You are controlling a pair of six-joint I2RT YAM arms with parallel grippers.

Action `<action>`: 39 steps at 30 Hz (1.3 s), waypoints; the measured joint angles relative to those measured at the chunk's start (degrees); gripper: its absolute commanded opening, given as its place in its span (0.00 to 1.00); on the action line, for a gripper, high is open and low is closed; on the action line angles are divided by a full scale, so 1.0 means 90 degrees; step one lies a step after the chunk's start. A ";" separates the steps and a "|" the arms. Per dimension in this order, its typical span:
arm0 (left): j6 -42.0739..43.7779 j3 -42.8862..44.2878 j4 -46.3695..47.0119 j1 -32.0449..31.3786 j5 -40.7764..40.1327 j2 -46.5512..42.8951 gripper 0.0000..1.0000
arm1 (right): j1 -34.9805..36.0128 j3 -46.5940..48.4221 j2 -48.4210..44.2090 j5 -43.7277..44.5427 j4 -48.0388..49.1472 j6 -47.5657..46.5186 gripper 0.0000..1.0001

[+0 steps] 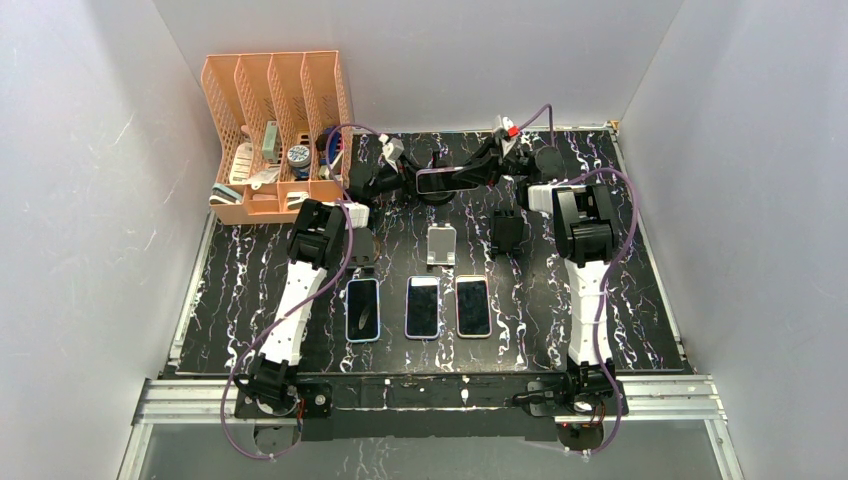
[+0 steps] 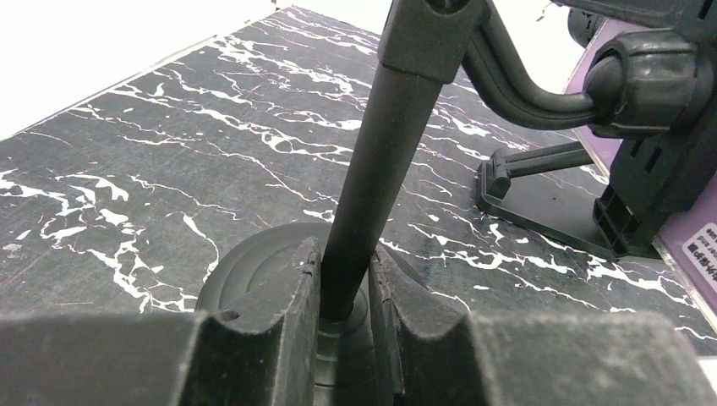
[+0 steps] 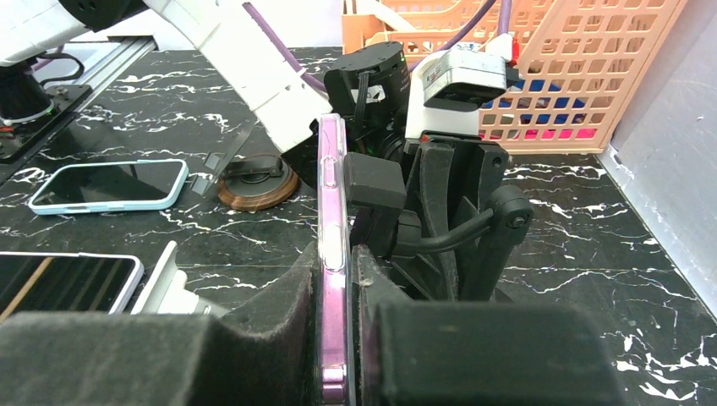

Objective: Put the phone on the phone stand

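1. Holding phone [image 3: 331, 194] edge-on in right gripper [image 3: 338, 338], with fingers [image 3: 279, 321] pinched narrow across its front and back faces. Raised off the tabletop [image 1: 250, 300] near the middle of the far edge, back touching the clamp head [image 3: 376, 182] of the phone stand [image 2: 372, 161].
2. Gripping the stand's pole just above its round base [image 2: 245, 271] with left gripper [image 2: 342, 309], fingers closed narrow on the pole. Judged to be steadying it against the push of the phone.
3. Cannot tell whether the clamp head has closed on the phone; hidden behind case and fingers.
4. Handling, as judgement:
   - Taken as a stiff, thin slab with some weight.
   - Taken as fragile on the glass side and slick in its clear case.
   - Best pinched across the faces near one end, leaving the middle free for the clamp.
   - Expected to sway on the bent neck, hence worth bracing low on the pole.
5. Counts:
   - Four phones: one held, plus three spare phones [image 1: 423, 306] flat in a row toward the near edge.
   - At least three stands: the clamped one, a small pale stand [image 1: 441, 245] and a black stand [image 1: 508, 232], both mid-tabletop.
   - Possibly a fourth, on a brown disc [image 3: 258, 184] beside the left arm.
   - One orange organiser [image 1: 275, 120], at the far left corner.
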 measured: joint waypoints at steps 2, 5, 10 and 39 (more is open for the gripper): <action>0.0000 0.0000 0.0000 0.0005 -0.0019 0.0000 0.00 | 0.0000 0.0138 0.0068 -0.0046 0.0000 0.0158 0.01; 0.0002 0.0000 0.0000 0.0005 -0.0027 0.0002 0.00 | 0.0000 0.0248 0.0112 -0.0146 -0.0002 0.0289 0.01; 0.0005 0.0017 0.0095 0.0005 -0.0029 0.0056 0.00 | -0.0029 0.0214 0.0112 -0.0306 -0.0005 0.0143 0.01; 0.0658 0.0199 -0.0097 -0.0005 -0.0170 0.0155 0.00 | 0.0117 0.1472 0.0447 -0.1076 -0.1775 -0.0886 0.01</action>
